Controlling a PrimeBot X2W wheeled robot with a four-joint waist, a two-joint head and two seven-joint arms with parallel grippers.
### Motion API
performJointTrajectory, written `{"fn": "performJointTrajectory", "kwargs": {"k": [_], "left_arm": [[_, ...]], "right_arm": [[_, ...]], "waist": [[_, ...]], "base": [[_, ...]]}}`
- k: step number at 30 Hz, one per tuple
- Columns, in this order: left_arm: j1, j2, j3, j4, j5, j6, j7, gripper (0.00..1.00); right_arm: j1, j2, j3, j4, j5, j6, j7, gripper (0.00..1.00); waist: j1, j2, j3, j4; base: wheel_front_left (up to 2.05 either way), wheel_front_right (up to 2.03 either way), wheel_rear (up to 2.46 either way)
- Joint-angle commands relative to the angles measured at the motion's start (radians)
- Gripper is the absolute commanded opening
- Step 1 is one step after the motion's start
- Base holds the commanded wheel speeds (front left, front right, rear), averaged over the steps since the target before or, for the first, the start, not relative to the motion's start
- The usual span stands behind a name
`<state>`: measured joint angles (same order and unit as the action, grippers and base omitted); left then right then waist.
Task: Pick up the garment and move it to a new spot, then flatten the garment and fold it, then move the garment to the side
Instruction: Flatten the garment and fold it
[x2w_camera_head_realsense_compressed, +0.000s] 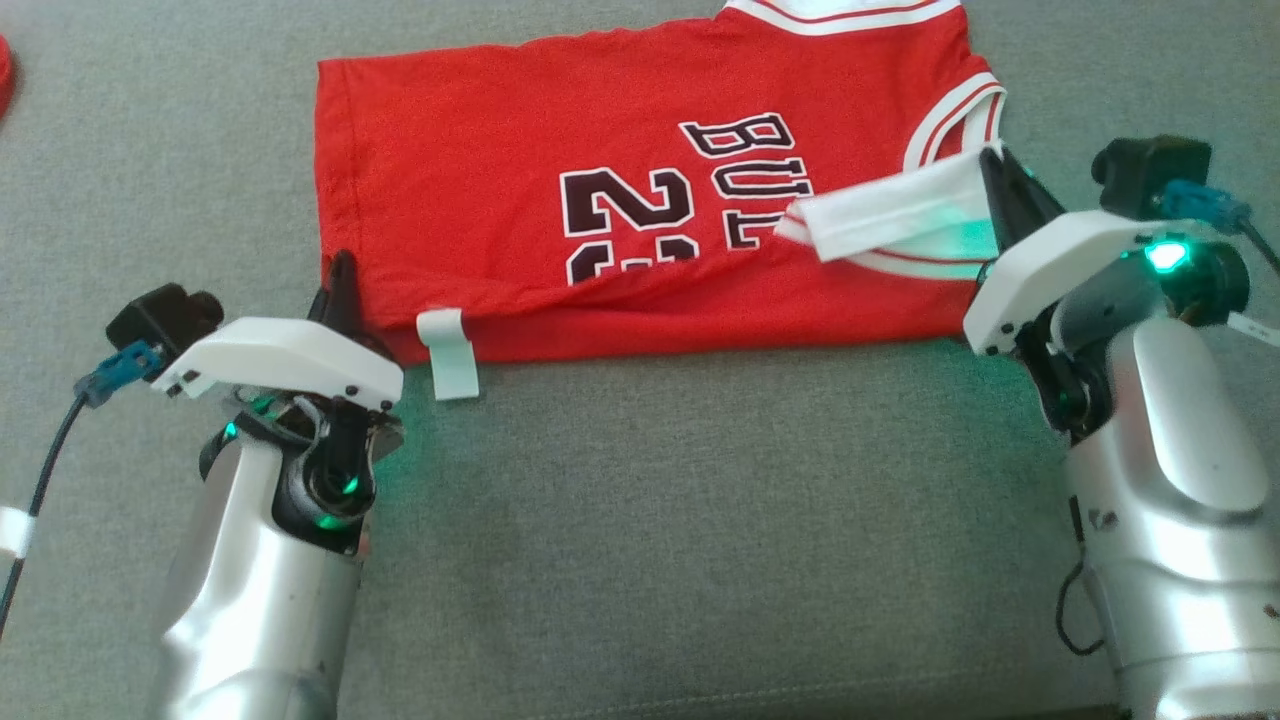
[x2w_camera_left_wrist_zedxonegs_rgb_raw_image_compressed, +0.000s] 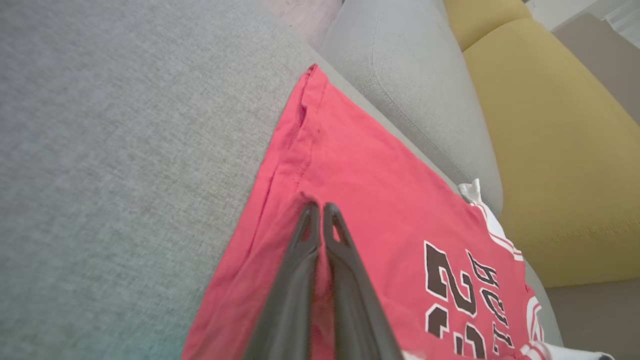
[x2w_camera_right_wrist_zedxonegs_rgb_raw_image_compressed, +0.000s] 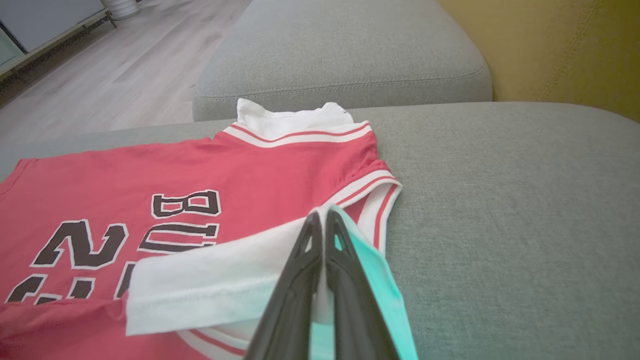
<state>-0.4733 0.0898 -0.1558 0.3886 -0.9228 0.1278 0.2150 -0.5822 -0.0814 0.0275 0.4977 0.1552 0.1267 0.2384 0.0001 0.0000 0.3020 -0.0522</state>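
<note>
While left fingers (x2w_camera_left_wrist_zedxonegs_rgb_raw_image_compressed: 299, 260) pinch the jersey (x2w_camera_head_realsense_compressed: 500, 200) hem (x2w_camera_left_wrist_zedxonegs_rgb_raw_image_compressed: 295, 155) and right fingers (x2w_camera_right_wrist_zedxonegs_rgb_raw_image_compressed: 300, 270) its sleeve (x2w_camera_right_wrist_zedxonegs_rgb_raw_image_compressed: 210, 285), cloth judged limp, light; hold edges.

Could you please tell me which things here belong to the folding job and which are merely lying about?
Job: red fabric jersey with white trim; left gripper, right gripper, both shut on it.
Lying about: yellow upholstered cushion; pale wooden floor.
</note>
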Motion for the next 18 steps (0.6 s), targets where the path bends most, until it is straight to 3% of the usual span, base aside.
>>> {"fn": "performJointTrajectory", "kwargs": {"k": [1,2,3,4,5,12,18], "left_arm": [[-0.045,0.017,0.036,-0.022,0.013,-0.022,-0.032,0.47],[-0.045,0.018,0.031,-0.023,0.020,-0.033,-0.045,0.92],[-0.045,0.018,0.031,-0.023,0.020,-0.033,-0.045,0.92],[-0.045,0.023,0.022,-0.027,0.031,-0.048,-0.059,1.00],[-0.042,0.026,0.015,-0.029,0.043,-0.057,-0.073,1.00],[0.040,0.055,-0.009,-0.112,0.095,-0.114,-0.167,1.00],[0.171,0.110,-0.012,-0.220,0.123,-0.112,-0.176,1.00]], "right_arm": [[-0.057,0.006,0.014,-0.002,-0.012,0.004,-0.044,0.18],[-0.066,0.008,0.016,0.011,-0.011,0.004,-0.062,0.39],[-0.066,0.008,0.016,0.011,-0.011,0.004,-0.062,0.39],[-0.075,0.011,0.017,0.024,-0.009,0.004,-0.083,0.83],[-0.081,0.012,0.017,0.038,-0.010,0.004,-0.100,1.00],[-0.086,0.020,-0.003,0.084,-0.023,0.004,-0.221,1.00],[-0.025,0.020,-0.015,0.010,-0.022,0.004,-0.257,1.00]], "waist": [[-0.0001,0.0000,0.004,0.002],[-0.0001,0.0000,0.006,0.003],[-0.0001,0.0000,0.006,0.003],[-0.0001,0.0000,0.007,0.005],[-0.0001,0.0000,0.006,0.006],[-0.0001,0.0000,-0.013,0.012],[-0.0001,0.0000,-0.045,0.009]], "base": [[0.00,0.00,0.00],[0.00,0.00,0.00],[0.00,0.00,0.00],[0.00,0.00,0.00],[0.00,0.00,0.00],[0.00,0.00,0.00],[0.00,0.00,0.00]]}}
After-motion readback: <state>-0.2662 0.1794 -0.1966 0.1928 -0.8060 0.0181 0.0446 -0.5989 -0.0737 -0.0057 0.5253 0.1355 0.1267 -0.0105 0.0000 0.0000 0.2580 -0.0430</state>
